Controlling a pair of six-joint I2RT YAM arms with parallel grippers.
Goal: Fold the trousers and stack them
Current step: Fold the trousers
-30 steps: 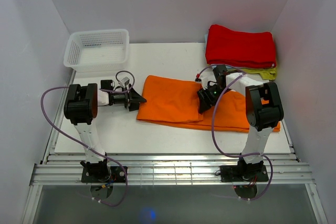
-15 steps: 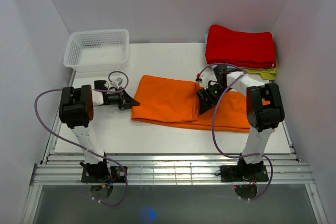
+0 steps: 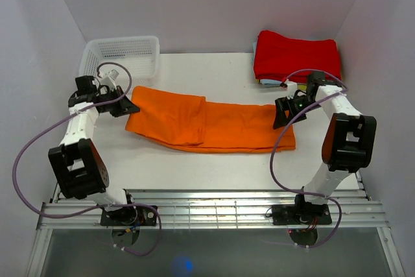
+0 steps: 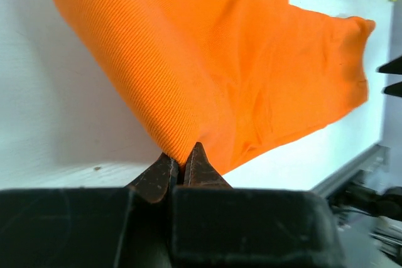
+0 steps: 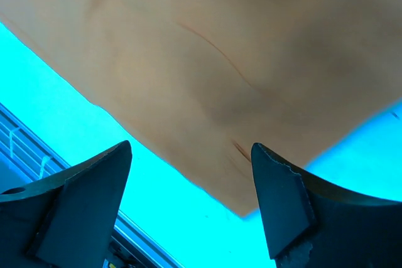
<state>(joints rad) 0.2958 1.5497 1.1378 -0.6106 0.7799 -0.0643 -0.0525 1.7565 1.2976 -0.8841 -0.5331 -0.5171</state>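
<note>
Trousers (image 3: pixel 207 128): they lie flat and long across the middle of the table (image 3: pixel 194 167). A doubled part is on their left half.
Left gripper (image 3: pixel 124 106): it is pressed together on the left corner of the trousers, just in front of the white basket (image 3: pixel 123 39). The left wrist view shows the cloth pinched between the tips.
Right gripper (image 3: pixel 283 112): its fingers (image 5: pixel 94 186) stand apart over the right end of the cloth and hold nothing.
Change: one second ago the left gripper was left of the table's middle. Now it has swung further to the left and dragged the trousers with it. The right gripper has gone from the cloth's middle to its right end.
Meaning for the task: the cloth seems now pulled straight, so probably a fold across its length comes next. The stacking on the red folded cloth (image 3: pixel 297 56) is not yet done.
</note>
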